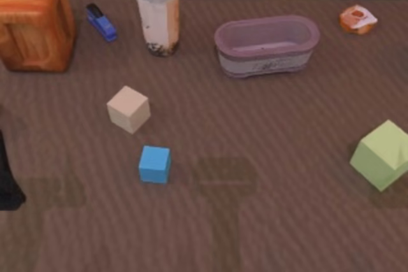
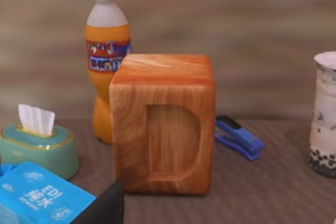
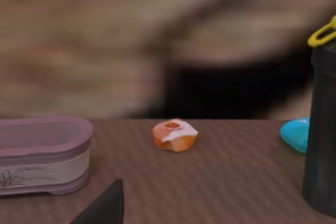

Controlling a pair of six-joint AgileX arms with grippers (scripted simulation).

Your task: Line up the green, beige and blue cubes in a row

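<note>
The beige cube (image 1: 129, 109) rests left of centre on the brown table. Just in front of it, slightly to the right, sits the smaller blue cube (image 1: 155, 164). The large green cube (image 1: 382, 154) lies far off at the right edge. None of the cubes shows in either wrist view. My left arm (image 1: 7, 183) is a dark shape at the left edge, its gripper (image 2: 173, 220) open, empty and facing the orange block, with one dark finger (image 2: 105, 208) showing. My right gripper (image 3: 173, 220) is outside the top view, open and empty, one finger (image 3: 105, 208) showing.
Along the back stand an orange wooden block (image 1: 33, 20), a dark-blue stapler (image 1: 102, 23), a milk-tea cup (image 1: 157, 9), a purple tub (image 1: 266, 46) and a bread piece (image 1: 357, 19). The left wrist view also shows a soda bottle (image 2: 106, 51) and tissue box (image 2: 39, 148).
</note>
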